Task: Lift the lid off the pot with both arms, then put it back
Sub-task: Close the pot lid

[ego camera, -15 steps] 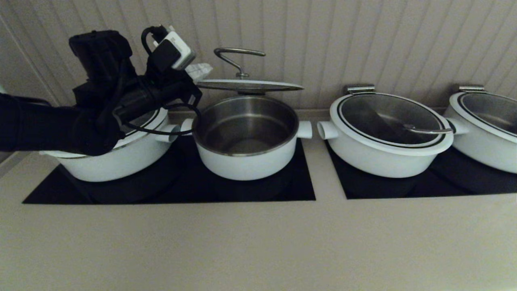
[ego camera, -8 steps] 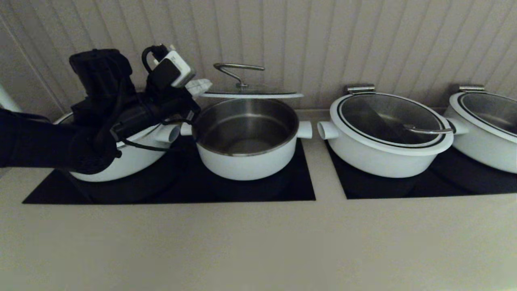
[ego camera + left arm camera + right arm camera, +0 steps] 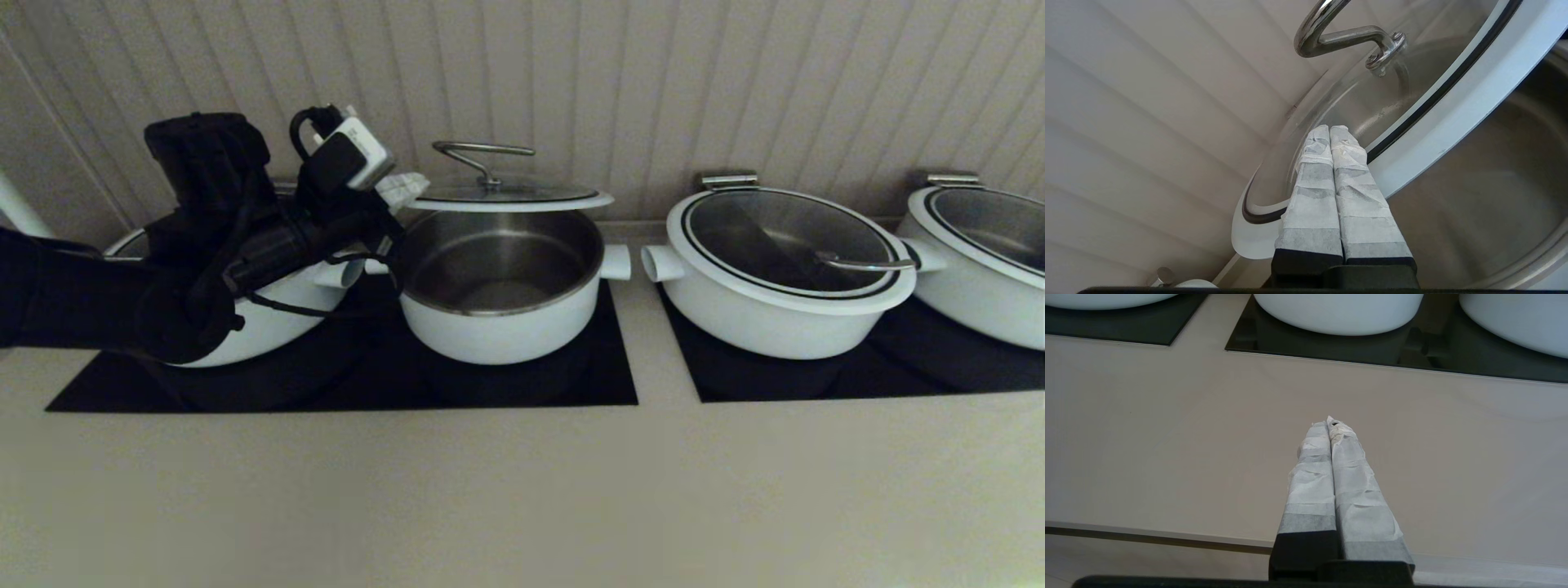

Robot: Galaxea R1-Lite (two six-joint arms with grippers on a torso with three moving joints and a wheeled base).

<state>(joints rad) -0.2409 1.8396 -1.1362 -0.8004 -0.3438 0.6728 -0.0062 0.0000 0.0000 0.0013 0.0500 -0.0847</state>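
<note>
1. Two arms belonged to the rig, and we saw only the left tool in the head view, reaching in from the left beside the pot.
2. In the left wrist view its pale, tape-wrapped fingers lay pressed together with the white rim of the lid under them; we could not tell whether they pinched that rim.
3. The lid, round glass with a black ring and a curved steel handle, sat tilted over the far edge of the pot, leaving most of the brushed steel inside uncovered.
4. The pot stood on a black glossy hob set in the matte beige tabletop, its short stub handles pointing sideways.
5. A wider white pot stood to the right, closed by a flat glass lid.
6. The right tool hung over bare tabletop near the front edge, its wrapped fingers closed on nothing.
</note>
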